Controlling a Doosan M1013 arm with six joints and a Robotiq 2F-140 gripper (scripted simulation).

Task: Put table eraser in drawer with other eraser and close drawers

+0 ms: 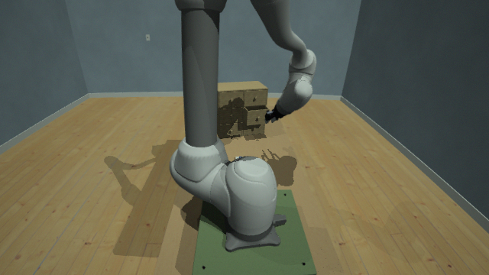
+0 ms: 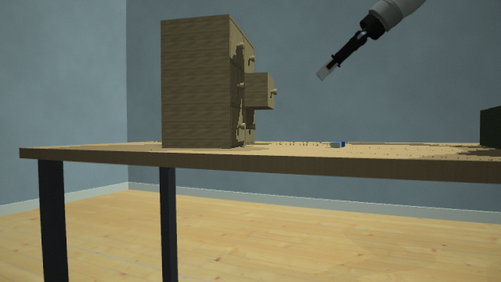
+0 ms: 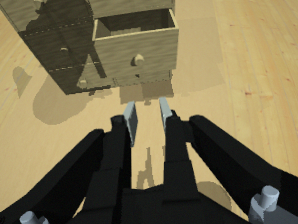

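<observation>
The small wooden chest (image 1: 244,85) (image 2: 196,86) (image 3: 50,52) stands upright on the table. Its middle right drawer (image 1: 254,118) (image 2: 257,90) (image 3: 112,52) is pulled partly out and looks level. A paler patch shows inside it in the wrist view; I cannot tell what it is. The other drawers in view look shut. The blue and white eraser (image 1: 239,157) (image 2: 337,144) lies on the table, well out in front of the chest. My gripper (image 1: 269,117) (image 2: 322,74) (image 3: 148,109) is empty, its fingers a little apart, in the air in front of the open drawer and touching nothing.
The table (image 2: 305,164) bears the chest. The arm's base stands on a green plate (image 1: 294,252), nearer the top camera than the eraser. The arm's lower joints partly hide the chest and the eraser's surroundings in that view. Round knobs stick out of the drawer fronts.
</observation>
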